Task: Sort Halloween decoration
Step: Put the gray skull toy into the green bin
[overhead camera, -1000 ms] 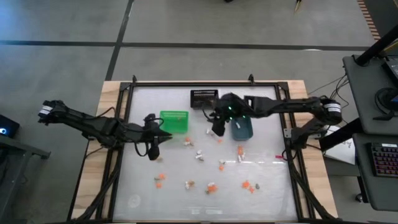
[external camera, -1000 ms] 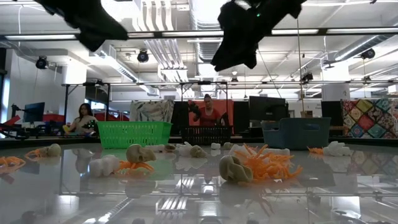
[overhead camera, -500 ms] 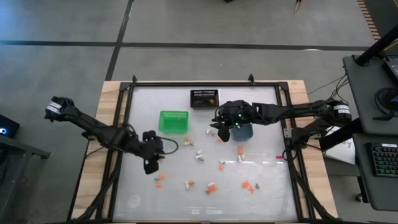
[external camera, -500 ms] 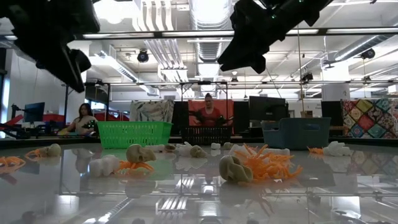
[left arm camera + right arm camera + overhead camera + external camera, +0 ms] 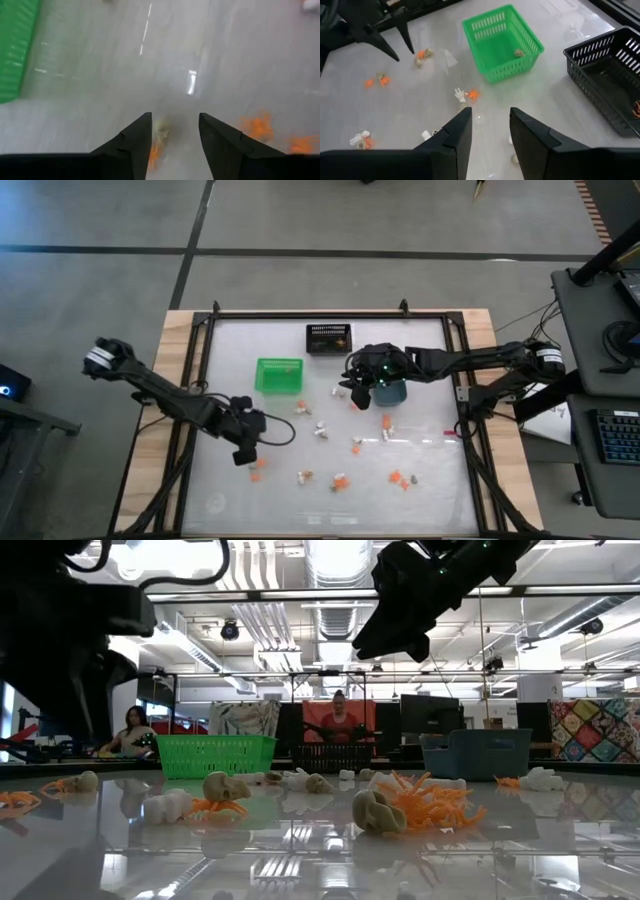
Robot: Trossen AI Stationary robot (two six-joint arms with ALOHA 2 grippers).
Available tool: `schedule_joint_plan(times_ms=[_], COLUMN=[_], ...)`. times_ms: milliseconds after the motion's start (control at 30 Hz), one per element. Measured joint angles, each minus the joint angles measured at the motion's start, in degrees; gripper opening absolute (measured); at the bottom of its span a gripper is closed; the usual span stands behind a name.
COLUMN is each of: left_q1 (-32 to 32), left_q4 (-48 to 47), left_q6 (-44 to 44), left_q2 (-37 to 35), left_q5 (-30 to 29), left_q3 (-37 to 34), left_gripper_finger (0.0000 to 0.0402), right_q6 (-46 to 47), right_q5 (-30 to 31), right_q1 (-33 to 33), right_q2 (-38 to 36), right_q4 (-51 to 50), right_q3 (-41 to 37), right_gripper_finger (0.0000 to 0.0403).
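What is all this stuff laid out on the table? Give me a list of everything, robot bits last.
Table: one, pale glossy top in a black frame on wood.
Green bin: one, left of middle; a tan trinket lies inside.
Black mesh bin: one, far edge.
Blue-grey bin: one, right of middle, partly under the right arm.
Halloween trinkets: over a dozen, orange, white and tan, scattered across the near half.
People: two, in the room beyond the table.
Left gripper: jaws open over an orange and tan trinket.
Right gripper: jaws apart, empty, raised near the blue-grey bin.
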Motion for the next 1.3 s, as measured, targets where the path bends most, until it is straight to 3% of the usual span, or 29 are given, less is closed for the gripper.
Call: schedule_joint_plan(times_ms=[800, 1300], left_q1=[0.0, 0.0], left_q4=[-0.2, 0.1], left_q6=[-0.1, 0.0], left_q2=[10.1, 10.3], left_q5=[0.1, 0.3], left_q3=[0.0, 0.1], left_gripper_finger=[0.0141, 0.0069], right_q6=[0.0, 0.0], right_q5=[0.0, 0.0], right_q1=[0.2, 0.2], right_q2=[0.0, 0.1], right_q4=[0.8, 0.8], right_q3=[-0.2, -0.2], right_gripper_finger=[0.0121, 0.0122])
